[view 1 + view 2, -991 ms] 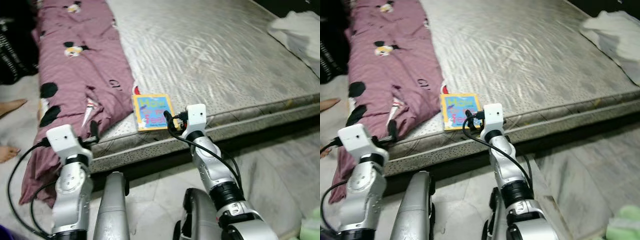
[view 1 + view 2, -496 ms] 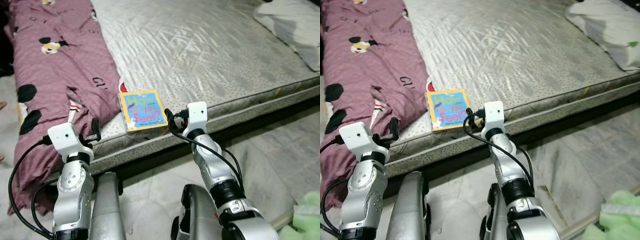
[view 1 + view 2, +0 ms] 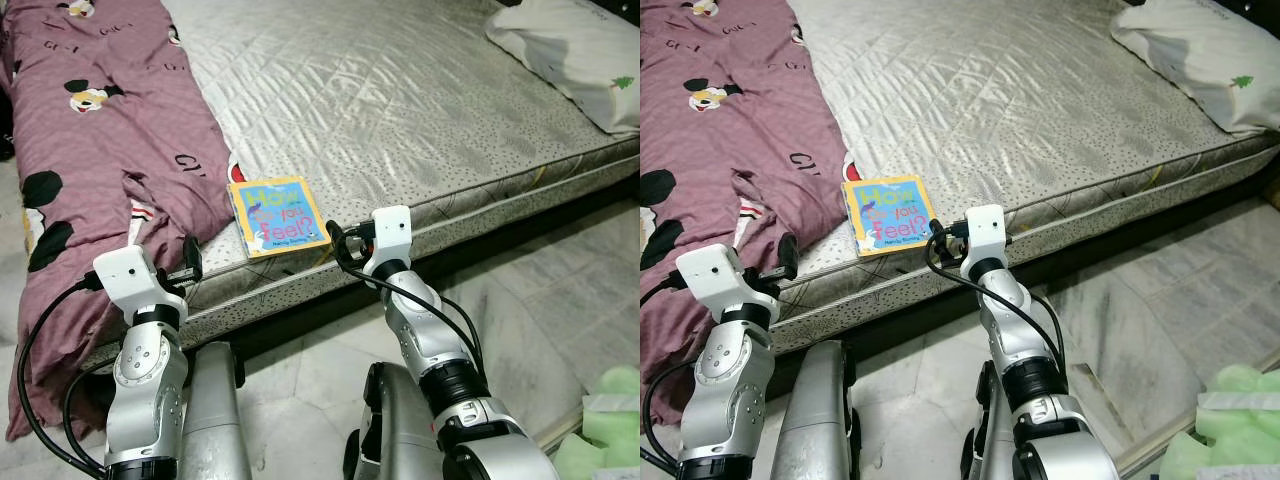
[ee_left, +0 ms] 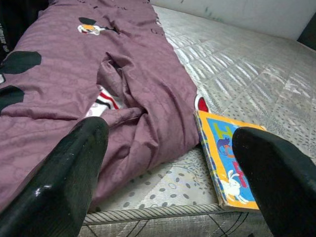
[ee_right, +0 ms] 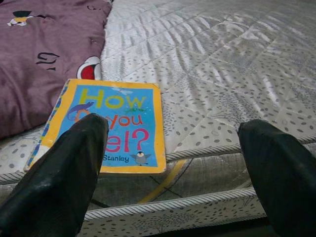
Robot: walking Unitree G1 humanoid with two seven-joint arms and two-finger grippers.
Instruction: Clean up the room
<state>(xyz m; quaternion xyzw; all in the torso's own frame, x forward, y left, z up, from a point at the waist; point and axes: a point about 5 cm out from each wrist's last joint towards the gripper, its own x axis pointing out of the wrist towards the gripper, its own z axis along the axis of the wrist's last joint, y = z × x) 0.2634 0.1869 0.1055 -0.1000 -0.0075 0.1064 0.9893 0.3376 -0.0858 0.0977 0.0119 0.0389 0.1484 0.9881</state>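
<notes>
Near the front edge of the bare mattress (image 3: 420,90) lies a thin children's book (image 3: 278,216), flat and face up, its lower edge almost at the mattress piping. Its cover is bright blue inside a yellow border, with large coloured letters reading "How … you feel?", small cartoon animals around the words and the name "Stanley" at the bottom. One long side of the book rests just beside a mauve quilt (image 3: 110,130) printed with black and white cartoon figures, which runs along the robot's left side of the mattress and hangs over the edge to the floor. A white pillow (image 3: 575,55) sits at the far right corner of the bed.

Both claws hover at the mattress edge, released and touching nothing. The right claw (image 5: 173,163) is spread wide, aimed at the book, one finger (image 5: 54,182) overlapping its cover in the wrist view. The left claw (image 4: 168,182) is likewise spread, facing the quilt folds, the book at its side. Pale green foam (image 3: 605,425) lies on the marble floor (image 3: 560,300) at the right.
</notes>
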